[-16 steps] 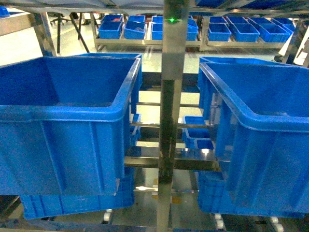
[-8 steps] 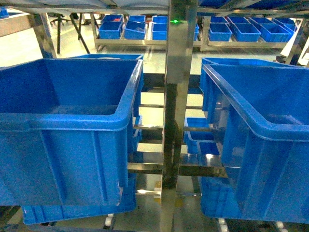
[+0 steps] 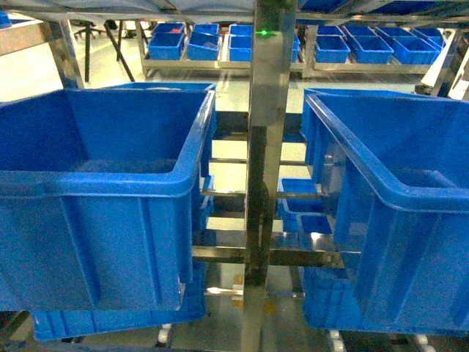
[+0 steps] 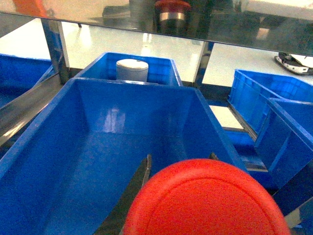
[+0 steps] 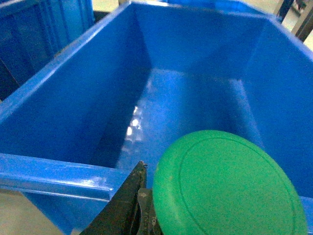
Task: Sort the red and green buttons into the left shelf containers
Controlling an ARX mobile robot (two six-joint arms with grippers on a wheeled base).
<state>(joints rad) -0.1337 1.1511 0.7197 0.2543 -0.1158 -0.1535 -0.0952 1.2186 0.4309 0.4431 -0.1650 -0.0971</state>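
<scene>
Head view: two large deep blue bins sit on a steel shelf rack, one on each side of an upright steel post (image 3: pixel 260 147) that carries a small green light (image 3: pixel 262 32) near its top. The left bin (image 3: pixel 110 183) fills the left half of the view; the right bin (image 3: pixel 396 191) fills the right. Both show a thick rolled rim and ribbed sides. More blue bins stand behind and below them, and rows of small blue trays (image 3: pixel 220 44) line a far rack. Neither hand appears here.

Left wrist view: the left hand (image 4: pixel 195 196) holds a red button (image 4: pixel 210 200), its round mushroom cap filling the lower middle of the frame. A dark finger (image 4: pixel 132 196) presses against the cap's left edge. The button hangs above the near end of a deep blue bin (image 4: pixel 49 147), whose floor is bare. A white cylinder (image 4: pixel 132 70) stands in the bin behind it.

Right wrist view: the right hand (image 5: pixel 215 196) grips a green button (image 5: pixel 225 186), the flat round cap at lower right. A dark finger (image 5: pixel 127 200) touches its left edge. The cap sits over the near rim of another deep blue bin (image 5: pixel 58 166), its inside glossy and bare.
</scene>
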